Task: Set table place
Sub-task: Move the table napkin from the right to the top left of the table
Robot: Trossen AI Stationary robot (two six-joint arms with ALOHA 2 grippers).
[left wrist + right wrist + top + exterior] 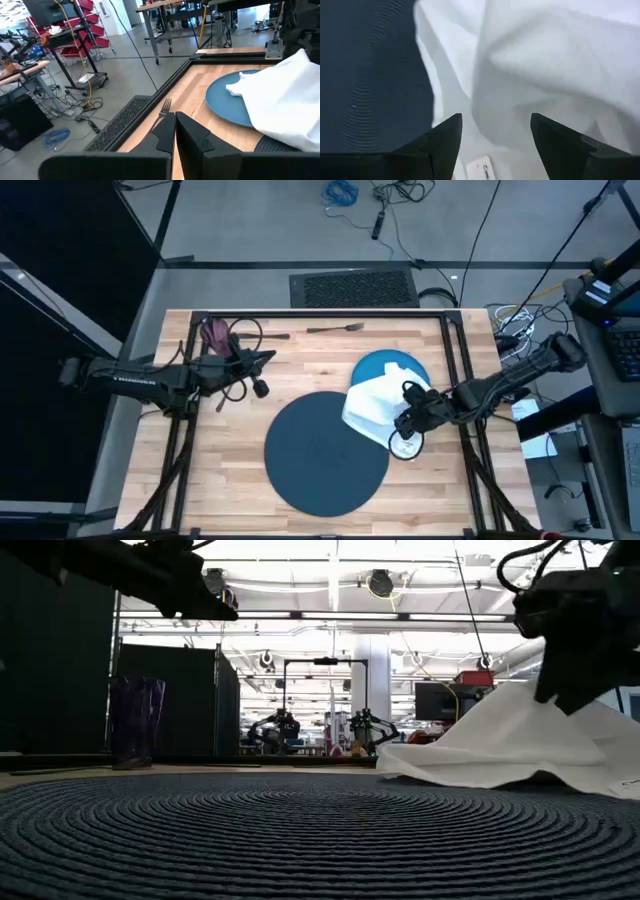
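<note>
Napkin (pixel 375 405) hides half of plate (pixel 385 366); right pincer (pixel 496 131) spread above; left pincer (pixel 175 131) closed.

— Where do we have our right gripper (pixel 412 423)?

— Low on the right half, the arm reaching in from the right edge with the wrist bent downward. Our wrist view shows the two dark fingers (pixel 445 145) spread wide apart.

— And our left gripper (pixel 268 358)?

— Held high on the left half, the arm stretched level from the left edge, pointing toward the middle. Its fingers (pixel 165 132) are pressed together, nothing between them.
</note>
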